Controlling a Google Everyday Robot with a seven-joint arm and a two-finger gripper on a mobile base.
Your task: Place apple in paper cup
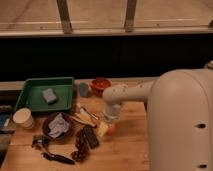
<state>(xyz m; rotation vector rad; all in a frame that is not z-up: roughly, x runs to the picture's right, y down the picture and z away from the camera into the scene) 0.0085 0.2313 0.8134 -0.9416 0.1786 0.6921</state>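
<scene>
Presently, the gripper [106,125] is held just over the apple [111,129]; its grip cannot be told.
The paper cup [22,118] is found at nine o'clock, well apart.

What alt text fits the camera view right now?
The robot's hand is down at the apple near the middle of a cluttered wooden table. The white paper cup stands apart at the view's left edge, in front of a green tray.
</scene>
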